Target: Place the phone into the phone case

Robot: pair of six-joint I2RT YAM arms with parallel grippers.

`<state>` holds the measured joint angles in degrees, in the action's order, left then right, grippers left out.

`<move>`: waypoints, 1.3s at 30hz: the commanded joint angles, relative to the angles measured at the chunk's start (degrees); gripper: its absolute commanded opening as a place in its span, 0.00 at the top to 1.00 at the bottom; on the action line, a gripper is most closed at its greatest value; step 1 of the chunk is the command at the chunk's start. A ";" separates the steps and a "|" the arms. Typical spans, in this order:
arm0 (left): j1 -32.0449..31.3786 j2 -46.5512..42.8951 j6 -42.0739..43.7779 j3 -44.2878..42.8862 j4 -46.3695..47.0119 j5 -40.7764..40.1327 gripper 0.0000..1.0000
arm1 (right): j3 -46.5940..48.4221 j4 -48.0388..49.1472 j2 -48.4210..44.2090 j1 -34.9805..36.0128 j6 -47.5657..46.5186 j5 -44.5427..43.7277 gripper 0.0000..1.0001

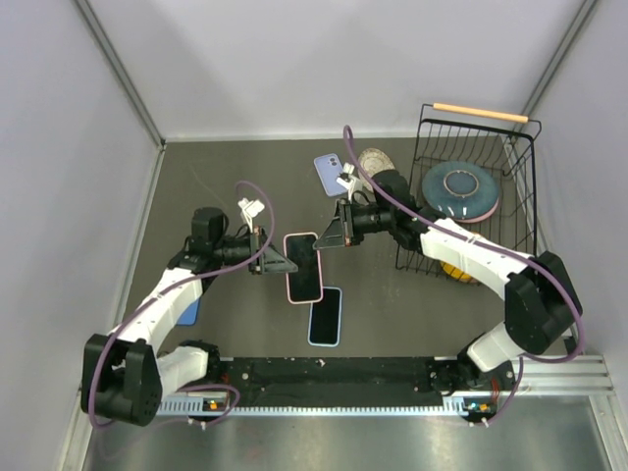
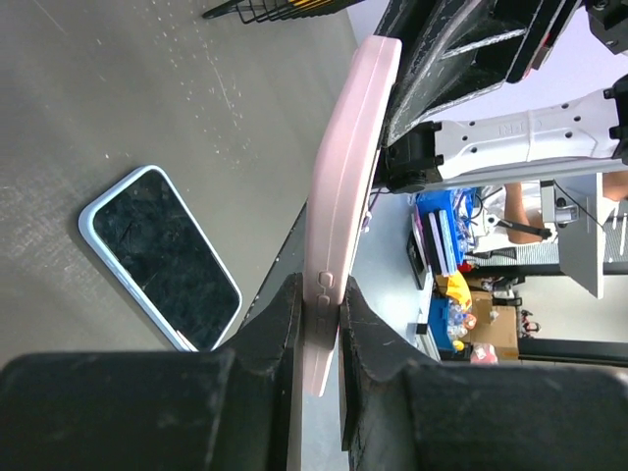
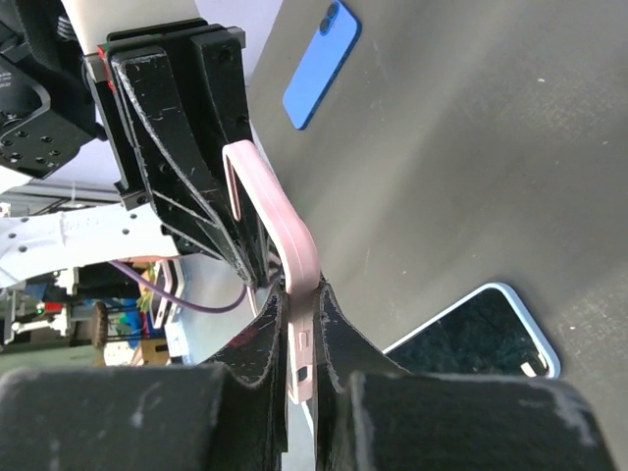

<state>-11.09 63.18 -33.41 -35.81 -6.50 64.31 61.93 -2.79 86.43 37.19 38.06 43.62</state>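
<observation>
A pink phone case (image 1: 303, 267) with a black face inside its rim hangs above the table between both grippers. My left gripper (image 1: 279, 265) is shut on its left long edge; in the left wrist view the jaws (image 2: 322, 294) pinch the pink edge (image 2: 343, 167) by the side buttons. My right gripper (image 1: 330, 235) is shut on its upper right edge; in the right wrist view the jaws (image 3: 299, 309) pinch the pink rim (image 3: 285, 221), which bends a little. A black phone with a pale blue rim (image 1: 325, 316) lies flat on the table below, also in both wrist views (image 2: 162, 257) (image 3: 481, 334).
A lavender phone (image 1: 329, 173) lies at the back centre by a small round dish (image 1: 373, 160). A blue phone (image 1: 189, 312) lies under my left arm, also in the right wrist view (image 3: 322, 64). A black wire basket (image 1: 520, 186) with a blue plate (image 1: 459, 188) stands right.
</observation>
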 commanded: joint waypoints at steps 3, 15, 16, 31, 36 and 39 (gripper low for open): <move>0.02 3.61 -6.66 3.11 0.86 -4.47 1.00 | 2.59 3.43 -5.83 0.78 -3.52 -1.25 0.94; 0.02 8.71 7.91 -4.00 -23.00 -18.50 1.00 | -1.02 -7.76 -15.59 0.78 -10.11 -8.28 0.01; 0.02 9.24 10.10 -4.52 -24.68 -20.70 1.00 | -1.20 -7.93 -16.03 0.78 -10.03 -8.11 0.01; 0.02 24.00 13.28 -13.66 -30.05 -30.81 0.95 | -5.06 -10.66 -24.73 0.78 -11.87 -7.32 0.01; 0.02 26.99 12.67 -15.16 -30.94 -33.73 0.81 | -5.94 -11.54 -26.14 0.78 -12.14 -7.40 0.01; 0.02 28.14 11.88 -15.60 -31.29 -35.39 0.73 | -6.03 -12.42 -26.67 0.69 -12.31 -8.37 0.01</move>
<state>-11.31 89.65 -20.93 -49.54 -36.95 33.98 55.86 -15.05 61.89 37.50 27.03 36.05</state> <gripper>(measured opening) 0.246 0.987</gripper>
